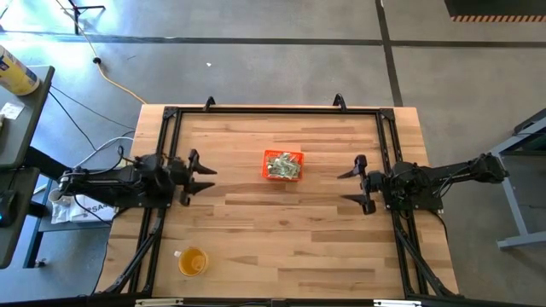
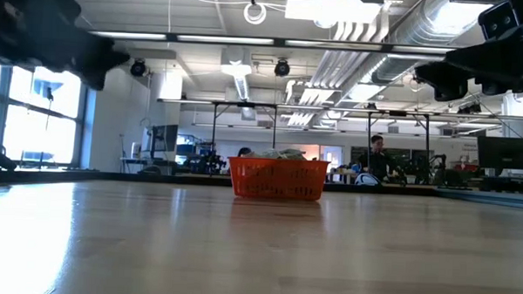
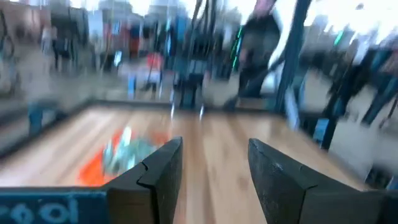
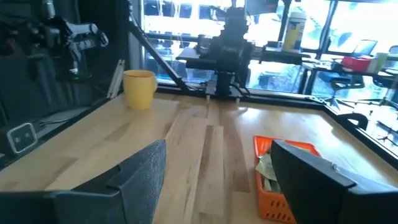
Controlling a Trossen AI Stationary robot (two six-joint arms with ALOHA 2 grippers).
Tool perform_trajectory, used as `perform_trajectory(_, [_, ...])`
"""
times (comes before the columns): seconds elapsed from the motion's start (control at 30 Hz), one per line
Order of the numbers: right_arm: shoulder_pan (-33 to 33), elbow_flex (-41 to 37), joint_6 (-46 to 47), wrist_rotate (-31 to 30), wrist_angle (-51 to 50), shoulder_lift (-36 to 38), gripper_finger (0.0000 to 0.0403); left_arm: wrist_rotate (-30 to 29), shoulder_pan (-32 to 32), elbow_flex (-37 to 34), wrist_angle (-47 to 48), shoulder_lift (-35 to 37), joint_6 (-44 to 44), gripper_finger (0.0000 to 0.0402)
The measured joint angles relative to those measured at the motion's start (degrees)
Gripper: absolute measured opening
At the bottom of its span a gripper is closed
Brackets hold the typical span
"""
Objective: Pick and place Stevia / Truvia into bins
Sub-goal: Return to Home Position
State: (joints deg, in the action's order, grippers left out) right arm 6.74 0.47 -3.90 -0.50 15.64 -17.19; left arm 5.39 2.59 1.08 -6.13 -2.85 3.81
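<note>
Wooden table [image 1: 281, 243], arms waiting either side of the orange bin [image 1: 264, 167].
From above, left gripper [image 1: 212, 179] and right gripper [image 1: 341, 188] hang spread, empty; Stevia sachets [image 1: 284, 167] lie heaped in the bin. The table-level view shows the heap topping its rim. Each wrist view confirms its jaws parted. Sachets likely light, limp: pinch an edge.

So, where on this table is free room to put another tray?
The widest bare patch of the table is between the yellow cup and the right arm's side. Narrower strips separate the orange bin from the left gripper and the right gripper, both open. Only the bin, heaped with sachets, is crowded.
</note>
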Motion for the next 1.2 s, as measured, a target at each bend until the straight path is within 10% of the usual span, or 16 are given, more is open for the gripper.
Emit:
perform_trajectory(0.4, [-0.02, 0.0, -2.15, -3.84, -3.8, 0.0, 0.0279, -1.53, 0.02, -0.31, 4.81, -2.14, -3.6, 0.0216])
perform_trajectory(1.2, [-3.43, 0.0, -1.08, 14.05, -8.11, 2.35, 0.0279, -1.49, 0.02, -0.46, 5.0, -2.29, -3.16, 0.0216])
